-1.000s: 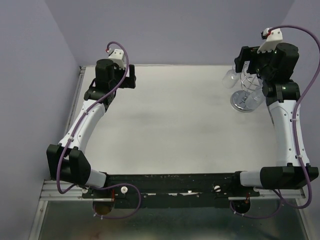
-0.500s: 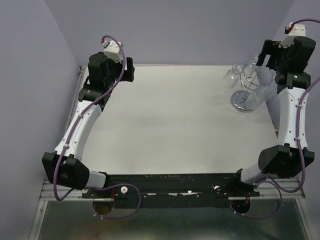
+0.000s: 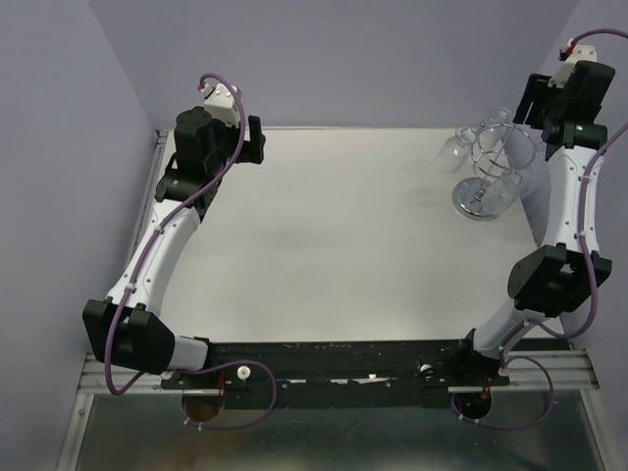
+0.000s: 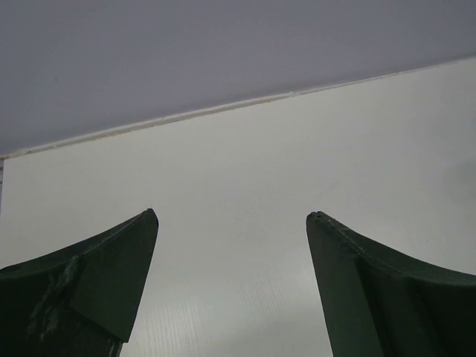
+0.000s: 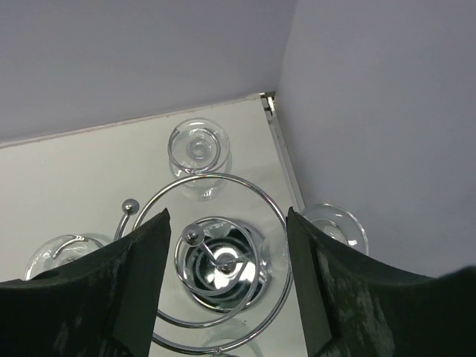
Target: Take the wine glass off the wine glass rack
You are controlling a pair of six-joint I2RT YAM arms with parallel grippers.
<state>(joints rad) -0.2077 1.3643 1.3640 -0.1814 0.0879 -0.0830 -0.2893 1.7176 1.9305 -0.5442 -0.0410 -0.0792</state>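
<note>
The chrome wine glass rack (image 3: 481,167) stands at the table's far right, its round mirrored base (image 3: 475,201) on the table. Several clear wine glasses hang upside down from it, one on the left (image 3: 451,153) and one at the front (image 3: 502,189). In the right wrist view I look down on the rack's ring (image 5: 277,216), with glasses at the top (image 5: 198,149), right (image 5: 335,227) and left (image 5: 59,253). My right gripper (image 5: 227,216) is open and empty, high above the rack; from the top it shows beside the back wall (image 3: 535,100). My left gripper (image 3: 255,142) (image 4: 232,216) is open and empty at the far left.
The purple back wall and the right side wall (image 5: 372,111) stand close behind and beside the rack. The table's right edge strip (image 5: 279,145) runs just past the glasses. White table surface (image 3: 324,226) lies between the arms.
My right arm has come down and drawn back to the right, off the rack toward the corner. My left arm has shifted slightly up and back.
</note>
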